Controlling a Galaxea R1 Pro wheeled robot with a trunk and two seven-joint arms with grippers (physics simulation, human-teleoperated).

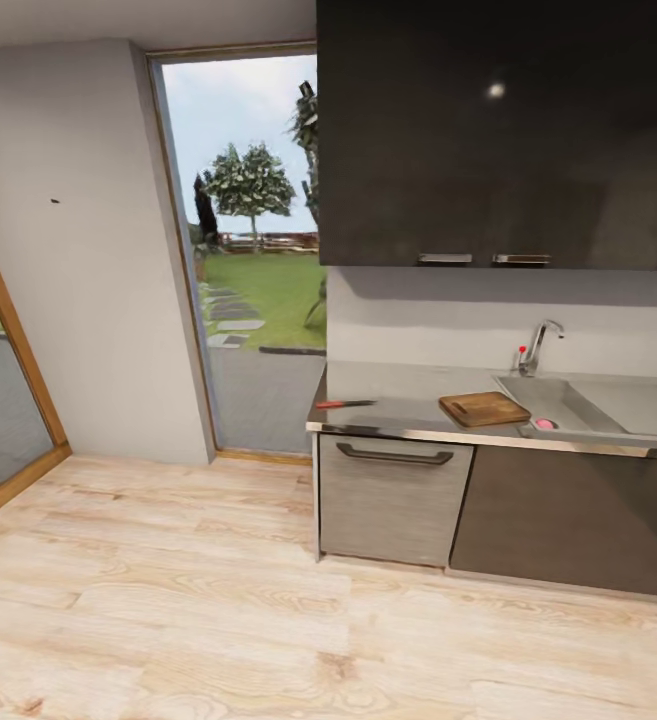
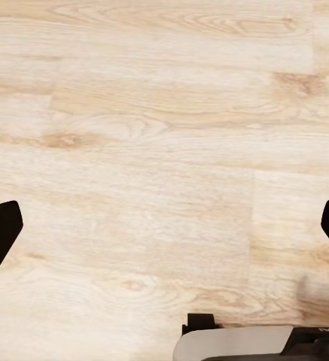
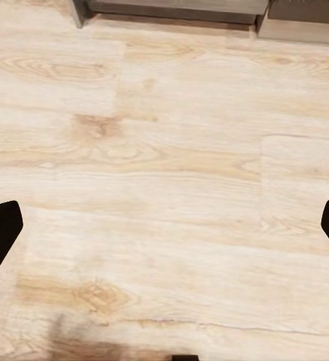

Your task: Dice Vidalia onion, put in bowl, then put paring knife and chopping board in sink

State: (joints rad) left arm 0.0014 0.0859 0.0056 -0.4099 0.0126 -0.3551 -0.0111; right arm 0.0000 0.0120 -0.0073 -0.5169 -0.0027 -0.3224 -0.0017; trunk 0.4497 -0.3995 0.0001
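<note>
2 grippers (image 2: pixel 164 226) (image 3: pixel 164 226) spread, empty, over floor (image 1: pixel 168 600) | Vidalia onion (image 1: pixel 546 424) in sink (image 1: pixel 608 405) | paring knife (image 1: pixel 345 404) left of chopping board (image 1: pixel 484 408)

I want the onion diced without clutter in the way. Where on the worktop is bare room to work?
The countertop is bare behind the paring knife and between the knife and the chopping board. The drainboard right of the sink is open. It is crowded where the board's corner nearly meets the basin holding the Vidalia onion.
</note>
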